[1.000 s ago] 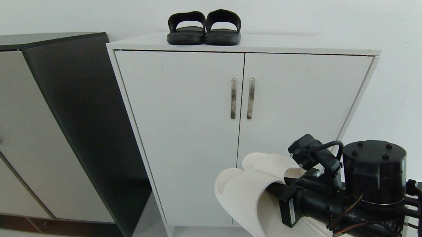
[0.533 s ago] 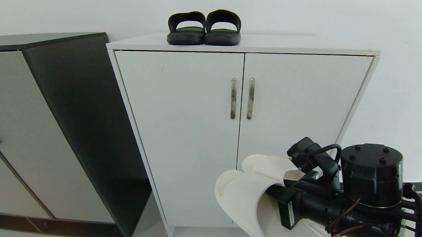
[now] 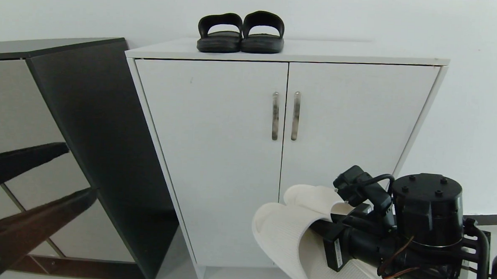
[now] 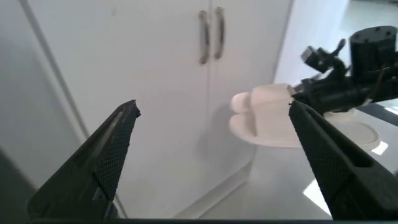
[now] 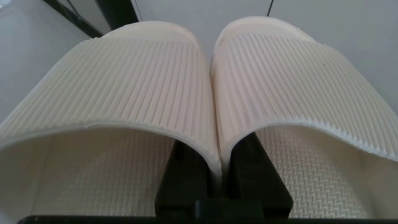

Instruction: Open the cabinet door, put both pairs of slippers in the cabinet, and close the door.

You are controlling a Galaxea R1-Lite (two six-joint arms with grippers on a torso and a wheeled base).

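Entering left of cabinet [image 3: 361, 56]: L gripper [image 3: 81, 169], jaws apart. R gripper [image 5: 217, 165], clamped on white slippers [image 3: 286, 237], sinks slightly before cabinet; doors [image 3: 208, 154] shut, prob. opening next.

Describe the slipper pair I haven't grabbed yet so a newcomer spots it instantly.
Find the white two-door cabinet against the wall. On its top, above the left door, sits a pair of black rubber slide slippers. Unlike the cream ribbed slippers held below, it's dark.
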